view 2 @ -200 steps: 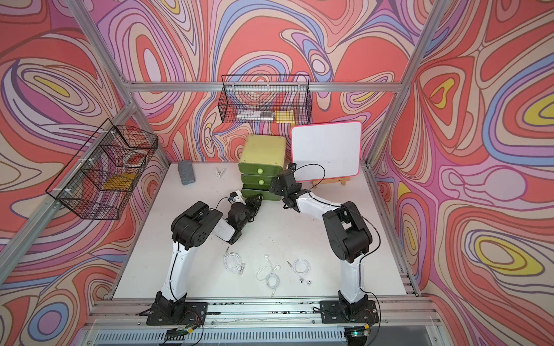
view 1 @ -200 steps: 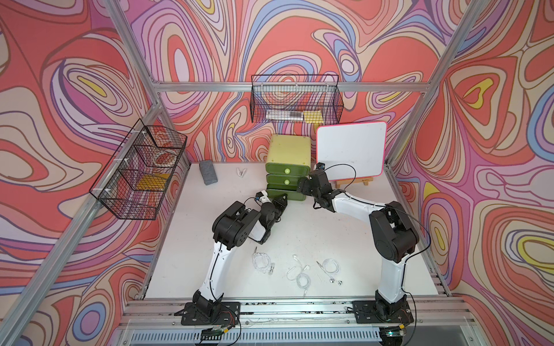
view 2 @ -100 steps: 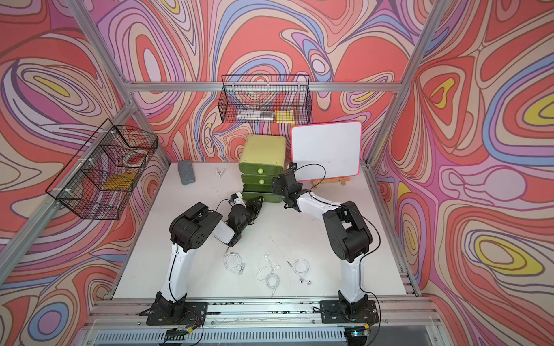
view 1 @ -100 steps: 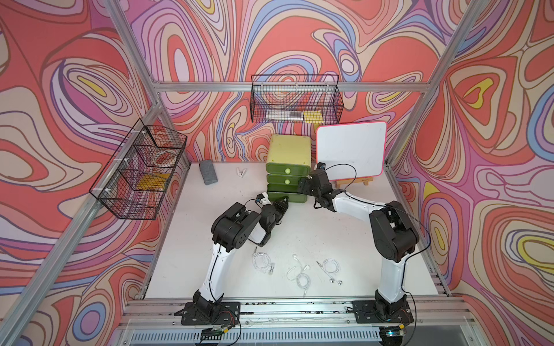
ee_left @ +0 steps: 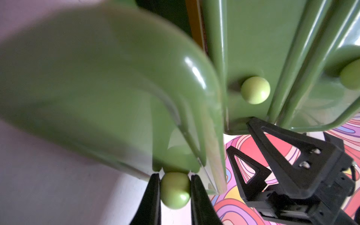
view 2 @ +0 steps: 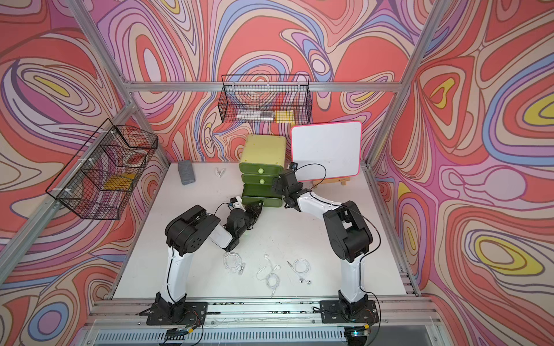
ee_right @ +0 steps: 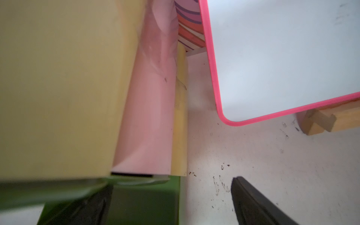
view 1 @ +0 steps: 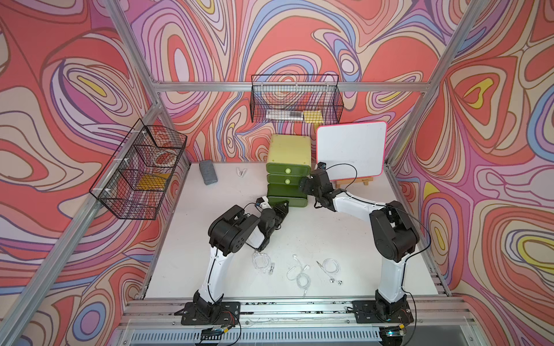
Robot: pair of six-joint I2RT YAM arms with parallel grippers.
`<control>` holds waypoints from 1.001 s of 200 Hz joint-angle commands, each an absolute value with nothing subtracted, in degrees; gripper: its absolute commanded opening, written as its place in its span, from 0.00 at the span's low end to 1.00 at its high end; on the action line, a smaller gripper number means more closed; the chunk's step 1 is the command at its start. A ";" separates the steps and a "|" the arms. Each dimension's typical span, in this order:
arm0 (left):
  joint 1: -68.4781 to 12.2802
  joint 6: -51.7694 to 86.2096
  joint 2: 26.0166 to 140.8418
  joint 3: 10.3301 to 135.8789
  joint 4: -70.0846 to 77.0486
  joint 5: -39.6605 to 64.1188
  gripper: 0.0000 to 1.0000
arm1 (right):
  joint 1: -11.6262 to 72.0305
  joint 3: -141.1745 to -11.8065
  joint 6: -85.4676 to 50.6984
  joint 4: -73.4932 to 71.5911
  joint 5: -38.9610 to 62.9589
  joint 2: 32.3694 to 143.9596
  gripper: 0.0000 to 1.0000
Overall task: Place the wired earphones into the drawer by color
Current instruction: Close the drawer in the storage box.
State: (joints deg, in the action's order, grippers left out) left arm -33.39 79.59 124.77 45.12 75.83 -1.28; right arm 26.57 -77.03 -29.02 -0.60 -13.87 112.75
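Bimanual robot at a white worktop (view 1: 344, 233), seen from above.

- **Nearest the camera:** Low in the centre of both top views, three white wired earphones (view 1: 300, 273) lie loose in a row. They run from the leftmost set (view 1: 261, 261) to the rightmost set (view 1: 331, 267), all well apart from the cabinet. No red-orange or black sets are in sight (perhaps already stowed; the drawers' contents cannot be seen).
- **Mid-frame:** The left gripper (ee_left: 175, 180) is clamped on the round light-green knob (ee_left: 175, 191) of the bottom drawer (view 1: 295, 202). That drawer stands pulled partly out of the yellow-green drawer cabinet (view 1: 289, 146), and the two drawers above it are closed. The right gripper (view 1: 303, 186), jaws spread wide and holding nothing, sits against the cabinet's right side, likely steadying it.
- **Farthest back:** Right of centre, a pink-rimmed whiteboard (view 1: 350, 149) leans on a wooden easel (view 1: 355, 181).

The step in hand looks like opening a drawer for the white sets. All three have yet to be picked up and dropped in, and the drawer then needs closing.
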 commanded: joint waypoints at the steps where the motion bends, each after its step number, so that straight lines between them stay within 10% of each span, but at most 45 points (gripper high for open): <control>1: -34.19 79.89 122.37 43.73 76.38 -1.76 0.06 | 25.84 -78.40 -28.56 -1.97 -14.30 113.47 0.97; 200: -36.04 81.30 116.06 34.81 76.55 -3.87 0.07 | 25.84 -77.70 -27.64 -1.99 -14.19 112.46 0.97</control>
State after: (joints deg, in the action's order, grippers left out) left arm -35.70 81.32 118.04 35.64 75.85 -3.22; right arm 26.48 -77.03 -28.38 -0.78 -13.82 112.75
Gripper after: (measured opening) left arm 0.204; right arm 0.971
